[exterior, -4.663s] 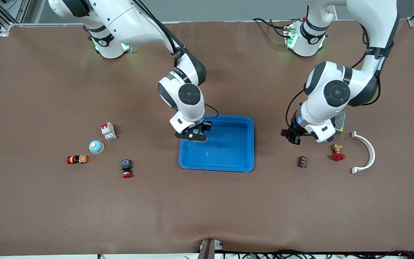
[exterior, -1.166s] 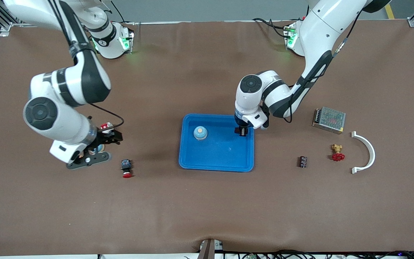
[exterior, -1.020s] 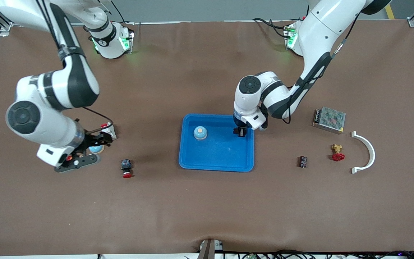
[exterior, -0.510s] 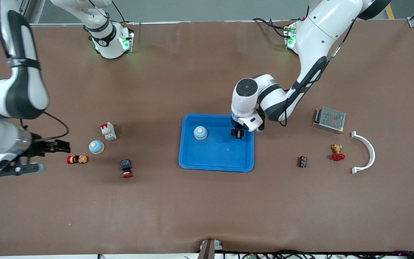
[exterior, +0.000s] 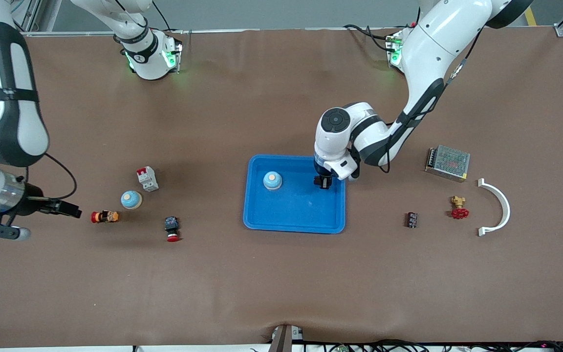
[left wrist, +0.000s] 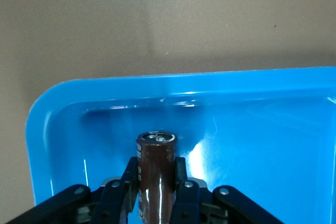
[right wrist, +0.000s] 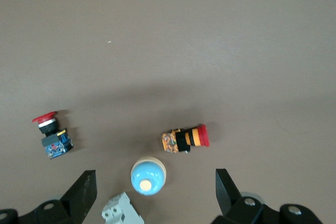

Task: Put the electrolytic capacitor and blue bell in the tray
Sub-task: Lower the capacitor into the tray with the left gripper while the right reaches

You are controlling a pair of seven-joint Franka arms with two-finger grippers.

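The brown table [exterior: 281, 283] takes up basically everything. Biggest thing on it is the bright-blue tray [exterior: 295, 226], sitting mid-table. One blue bell [exterior: 272, 180] sits inside the tray, toward the right arm's end of it. The left gripper [exterior: 322, 182] is low over the tray's corner nearest the left arm's base, its fingers [left wrist: 118, 198] pinching the electrolytic capacitor [left wrist: 155, 174], a brown cylinder with a metal top, which is just above the tray floor.

The right gripper [exterior: 42, 217] is hanging over bare table at the right arm's end, jaws spread wide with nothing between them.

Toward the left arm's end: a metal mesh power supply [exterior: 448, 163], a white curved bracket [exterior: 497, 207], a brass valve with a red handwheel [exterior: 458, 208], and a small dark component [exterior: 412, 220].

Toward the right arm's end: a white circuit breaker [exterior: 147, 178], a second blue bell [exterior: 130, 199] just beside it, a red-capped push button [exterior: 171, 228], and a little red-and-orange switch [exterior: 105, 216] lying on its side.
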